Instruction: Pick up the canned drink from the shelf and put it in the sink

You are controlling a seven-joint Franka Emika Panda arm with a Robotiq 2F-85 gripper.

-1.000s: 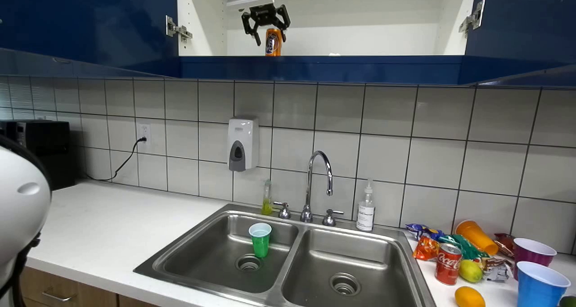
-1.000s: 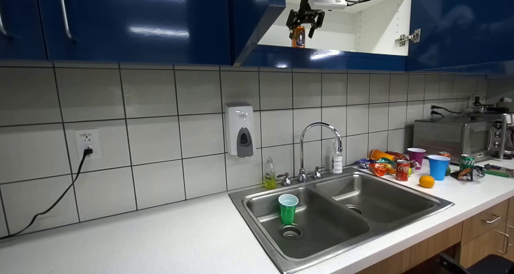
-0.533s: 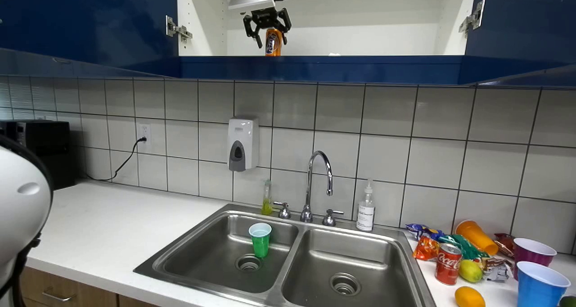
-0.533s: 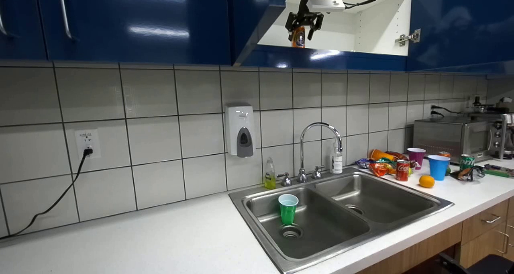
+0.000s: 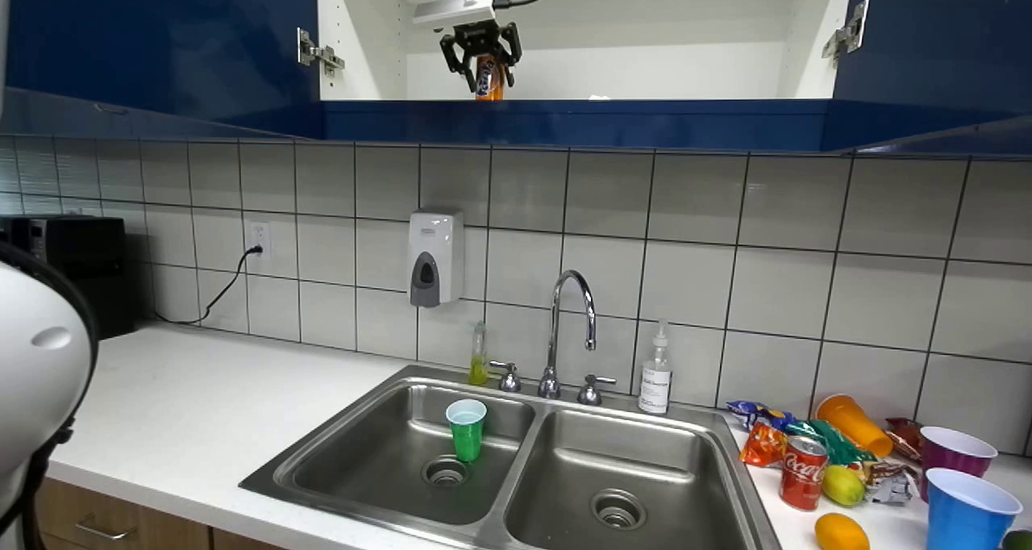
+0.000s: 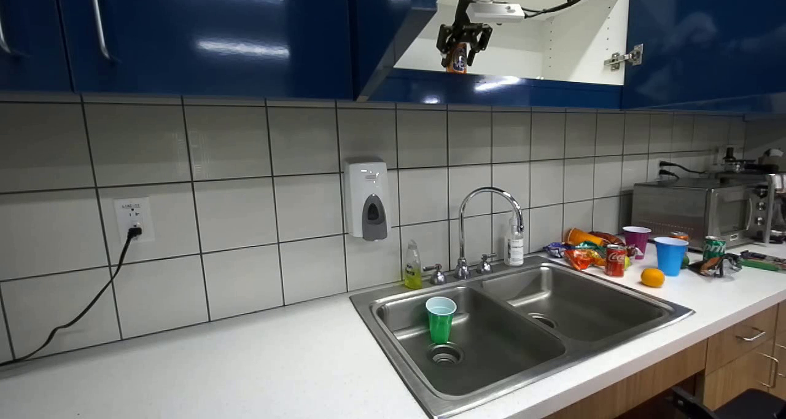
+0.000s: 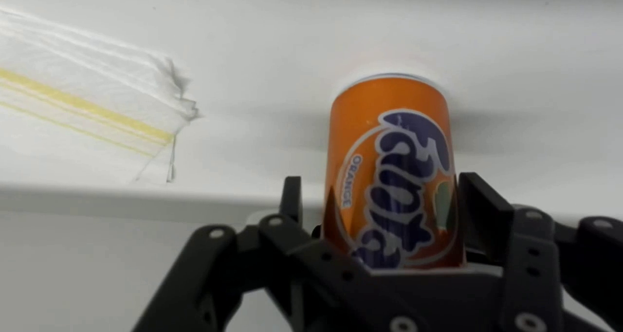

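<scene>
We see the orange can [image 7: 389,166] upright on the shelf [image 7: 253,142], its long axis vertical, the lettering running along it; the gripper [image 5: 491,85] stands wider than the can, one finger [image 7: 292,195] clear of its side in the wrist view; whether the opposite one touches we cannot tell. In both exterior views the blue cabinet edge [image 5: 580,122] hides the foot; the gripper covers the top; we read "Fanta" and "ORANGE" in the wrist view, "Coca" on a red can [image 5: 804,485].
</scene>
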